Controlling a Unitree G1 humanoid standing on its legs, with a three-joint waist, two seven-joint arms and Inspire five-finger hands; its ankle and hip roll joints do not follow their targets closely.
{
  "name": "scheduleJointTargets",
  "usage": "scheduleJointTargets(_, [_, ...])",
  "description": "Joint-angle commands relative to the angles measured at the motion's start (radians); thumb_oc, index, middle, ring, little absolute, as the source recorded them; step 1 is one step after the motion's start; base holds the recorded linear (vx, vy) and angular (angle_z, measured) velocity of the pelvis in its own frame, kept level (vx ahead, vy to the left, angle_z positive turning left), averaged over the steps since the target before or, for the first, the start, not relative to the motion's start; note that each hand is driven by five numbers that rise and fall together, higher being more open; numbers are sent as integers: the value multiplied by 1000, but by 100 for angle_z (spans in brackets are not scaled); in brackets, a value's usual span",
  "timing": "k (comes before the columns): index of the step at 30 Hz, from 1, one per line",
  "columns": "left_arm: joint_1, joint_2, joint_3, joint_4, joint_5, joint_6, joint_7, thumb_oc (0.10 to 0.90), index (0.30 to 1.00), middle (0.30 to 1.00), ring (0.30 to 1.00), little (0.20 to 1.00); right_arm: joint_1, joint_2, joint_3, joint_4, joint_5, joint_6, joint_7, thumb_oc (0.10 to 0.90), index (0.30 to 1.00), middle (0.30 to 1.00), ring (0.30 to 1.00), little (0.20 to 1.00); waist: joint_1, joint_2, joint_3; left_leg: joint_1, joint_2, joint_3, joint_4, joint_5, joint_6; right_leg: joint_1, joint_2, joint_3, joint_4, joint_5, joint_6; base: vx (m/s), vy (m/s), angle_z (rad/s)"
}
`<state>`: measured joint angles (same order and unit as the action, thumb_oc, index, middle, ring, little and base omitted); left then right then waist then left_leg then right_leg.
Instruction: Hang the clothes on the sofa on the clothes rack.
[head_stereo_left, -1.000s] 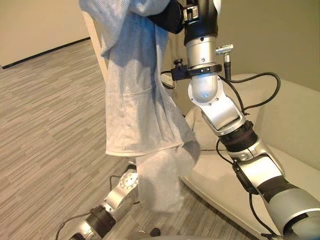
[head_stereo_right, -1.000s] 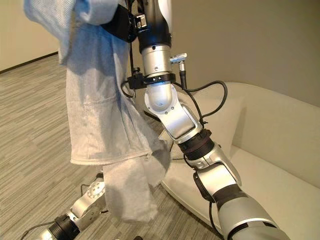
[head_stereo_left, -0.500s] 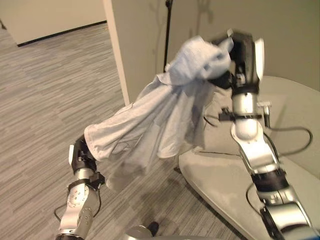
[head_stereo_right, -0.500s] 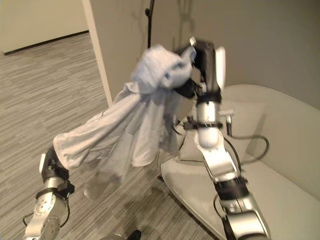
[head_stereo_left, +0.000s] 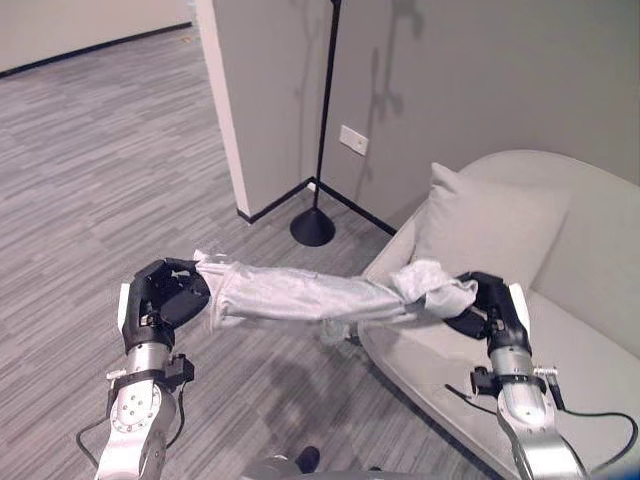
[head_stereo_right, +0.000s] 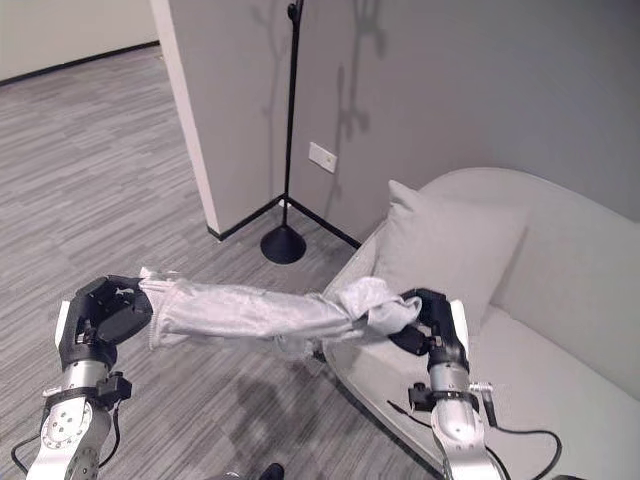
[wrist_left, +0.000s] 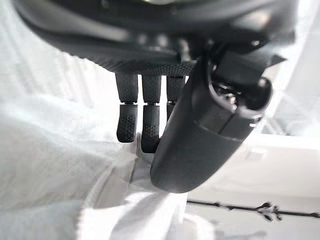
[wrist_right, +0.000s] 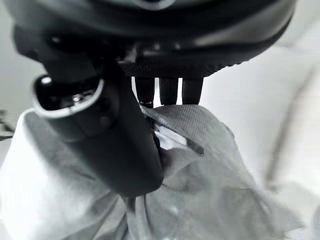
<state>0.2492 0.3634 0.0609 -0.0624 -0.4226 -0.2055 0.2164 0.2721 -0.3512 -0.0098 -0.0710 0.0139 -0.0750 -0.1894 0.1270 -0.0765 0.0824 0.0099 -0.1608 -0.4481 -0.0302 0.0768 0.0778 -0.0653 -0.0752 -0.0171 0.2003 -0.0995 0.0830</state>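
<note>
A light grey garment (head_stereo_left: 310, 297) is stretched level between my two hands, over the floor in front of the sofa (head_stereo_left: 590, 300). My left hand (head_stereo_left: 160, 298) is shut on its left end; in the left wrist view the fingers (wrist_left: 135, 120) and thumb pinch the cloth (wrist_left: 60, 165). My right hand (head_stereo_left: 490, 305) is shut on the bunched right end (head_stereo_left: 432, 285), just above the sofa seat; the right wrist view shows the thumb (wrist_right: 115, 140) pressed into the cloth (wrist_right: 200, 200). A black clothes rack pole (head_stereo_left: 324, 110) with a round base (head_stereo_left: 313, 227) stands by the wall corner behind the garment.
The light sofa has a cushion (head_stereo_left: 485, 225) leaning on its back. A wall corner (head_stereo_left: 222, 100) juts out just left of the rack pole. Grey striped flooring (head_stereo_left: 90, 160) spreads to the left and front.
My right arm came down from high up. The garment, first hanging from the raised right hand, is now pulled out level between the two hands. The camera view has also shifted.
</note>
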Motion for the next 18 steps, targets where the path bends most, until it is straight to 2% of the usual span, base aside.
scheduleJointTargets(1, [-45,34,72,-121,56,-114,20,400,300,300,300,300,-72,-63,-110,-75,11,-133,-23,400,300,300,300,300,-14,-9,-75,13,-30,2,-57,-84,-22,53,111,-3,-2,-72,-62,9,-108,-3])
scheduleJointTargets(2, [-43,23,62,-118,59,-112,20,400,300,300,300,300,-76,-67,-100,-67,5,-132,-24,400,300,300,300,300,-13,-7,-72,18,-31,8,-57,-86,-22,75,112,-3,-43,-61,-74,16,-140,-8])
scheduleJointTargets(4, [-37,3,63,-102,43,-114,30,400,300,300,300,300,-94,-68,-79,-37,11,-123,-29,400,300,300,300,300,-18,11,-77,15,-26,22,-57,-86,-27,89,125,20,-115,-30,-67,6,-71,-4])
scheduleJointTargets(6, [-16,-1,52,-109,45,-112,16,400,300,300,300,300,-104,-74,-64,-21,11,-117,-28,400,300,300,300,300,-14,27,-80,23,-21,45,-57,-97,-16,111,124,31,-184,3,-67,10,-17,-14])
scheduleJointTargets(9, [-16,9,27,-88,65,-107,6,400,300,300,300,300,-112,-77,-50,-13,6,-113,-29,400,300,300,300,300,-12,36,-80,26,-17,59,-57,-94,-9,131,120,37,-231,24,-67,-14,11,-21])
scheduleJointTargets(10, [-27,9,10,-78,64,-101,8,400,300,300,300,300,-116,-78,-44,-3,5,-111,-34,400,300,300,300,300,-11,37,-68,2,-18,65,-32,-92,-15,137,113,40,-249,32,-65,-178,63,-11])
scheduleJointTargets(11, [-53,0,-25,-68,48,-95,1,400,300,300,300,300,-124,-89,-33,0,3,-107,-39,400,300,300,300,300,-19,41,-45,-65,-29,77,39,-110,-26,133,98,39,-261,44,-60,-176,62,3])
scheduleJointTargets(12, [-54,0,-25,-68,48,-95,1,400,300,300,300,300,-124,-89,-33,0,3,-107,-39,400,300,300,300,300,-19,41,-46,-67,-29,77,41,-112,-26,132,98,38,-261,44,-60,-211,135,23])
scheduleJointTargets(13, [-62,-2,-52,-62,35,-96,-18,400,300,300,300,300,-136,-106,-24,3,1,-107,-31,400,300,300,300,300,-27,36,-35,-109,-8,99,68,-118,-22,120,81,58,-259,55,-59,-84,82,29])
scheduleJointTargets(14, [-62,-2,-52,-62,35,-96,-18,400,300,300,300,300,-136,-106,-24,3,1,-107,-31,400,300,300,300,300,-26,36,-36,-111,-8,99,69,-119,-22,119,81,58,-258,55,-59,-128,165,19])
scheduleJointTargets(15, [-69,11,-74,-57,35,-90,-29,400,300,300,300,300,-156,-115,-16,6,16,-106,-32,400,300,300,300,300,-26,21,-36,-136,28,105,72,-110,-9,100,63,78,-248,55,-64,-44,85,1])
scheduleJointTargets(16, [-69,11,-74,-57,35,-90,-29,400,300,300,300,300,-156,-115,-16,6,16,-106,-32,400,300,300,300,300,-25,21,-36,-136,28,106,71,-110,-9,99,64,79,-247,55,-64,-77,222,-19])
scheduleJointTargets(17, [-85,24,-100,-59,34,-82,-28,400,300,300,300,300,-193,-129,2,10,20,-103,-45,400,300,300,300,300,-24,6,-38,-151,87,89,42,-73,2,79,46,105,-238,54,-71,-33,135,-22])
scheduleJointTargets(18, [-86,24,-100,-58,34,-82,-28,400,300,300,300,300,-194,-129,3,11,20,-104,-46,400,300,300,300,300,-23,6,-39,-149,90,90,34,-68,2,76,47,106,-236,54,-71,-38,304,-28])
